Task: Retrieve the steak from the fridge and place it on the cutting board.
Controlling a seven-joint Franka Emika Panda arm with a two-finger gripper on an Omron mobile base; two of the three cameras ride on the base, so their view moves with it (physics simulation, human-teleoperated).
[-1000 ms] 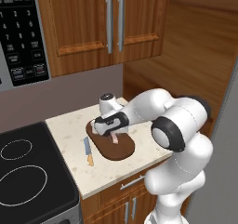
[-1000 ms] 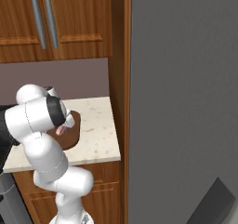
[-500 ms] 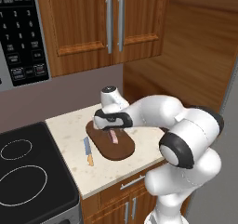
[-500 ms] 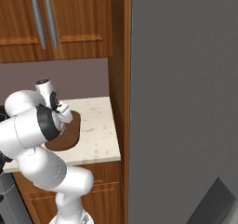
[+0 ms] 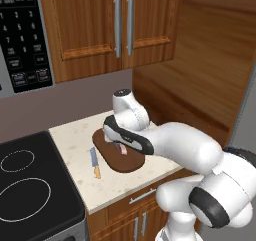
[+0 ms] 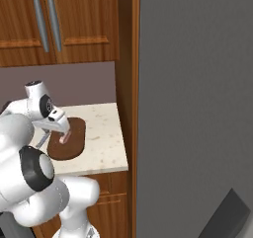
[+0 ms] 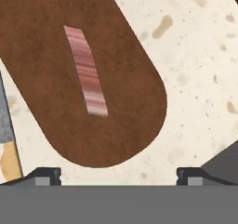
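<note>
Lying flat on the cutting board (image 7: 121, 102), the steak (image 7: 86, 70) runs lengthwise along the board's long axis; gripper (image 7: 118, 175) spread wide above, holding nothing.

Pink-red striped steak (image 7: 86, 72) on dark brown cutting board (image 7: 130, 102); cream speckled counter (image 7: 200, 69); orange-handled knife (image 5: 94, 162).

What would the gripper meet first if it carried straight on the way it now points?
Most likely the cutting board, near its rounded end beside the steak; the open gripper points down at it. Depth is unclear.
</note>
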